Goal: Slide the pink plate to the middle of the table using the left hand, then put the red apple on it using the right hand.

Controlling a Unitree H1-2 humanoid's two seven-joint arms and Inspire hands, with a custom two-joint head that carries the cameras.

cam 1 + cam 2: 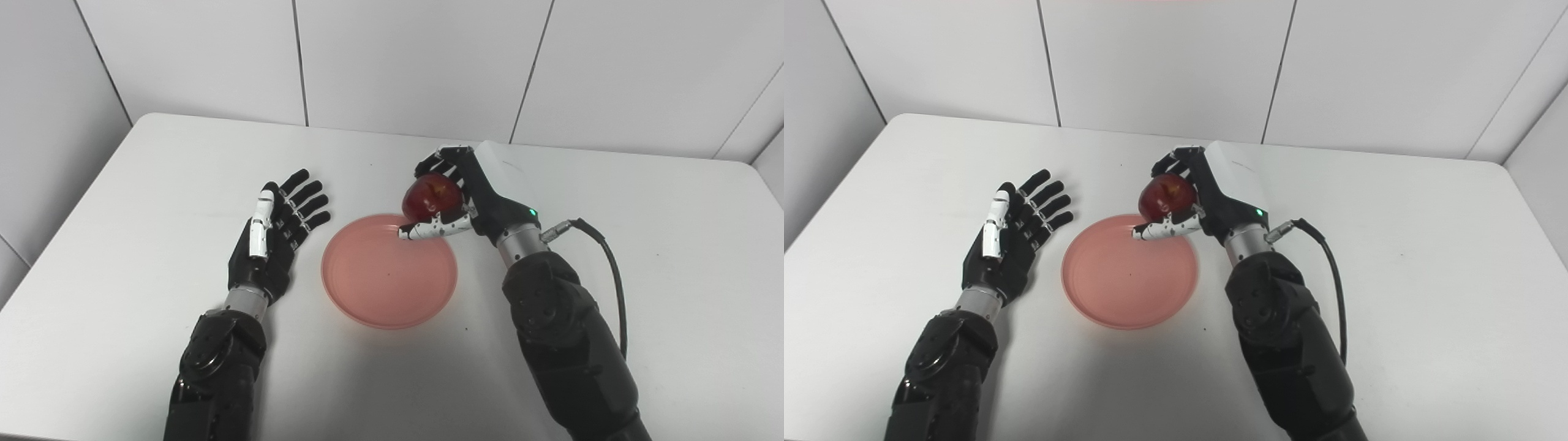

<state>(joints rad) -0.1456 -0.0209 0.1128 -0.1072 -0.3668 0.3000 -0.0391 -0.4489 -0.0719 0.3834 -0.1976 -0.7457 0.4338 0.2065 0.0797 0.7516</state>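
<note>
— Apple (430, 197) up there, why?
— Right hand (456, 196) has its fingers (1176, 160) wrapped round it, above the pink plate's (389, 272) far rim, likely for lowering.
— Left hand (269, 245)?
— Fingers spread, holding nothing, beside the plate mid-worktop (122, 245); its slide looks finished.

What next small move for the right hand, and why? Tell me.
Probably bring the right hand a little toward the plate's middle and lower it. It is shut on the red apple, which sits over the far rim of the pink plate, not yet resting in it. The left hand lies open beside the plate, clear.
</note>
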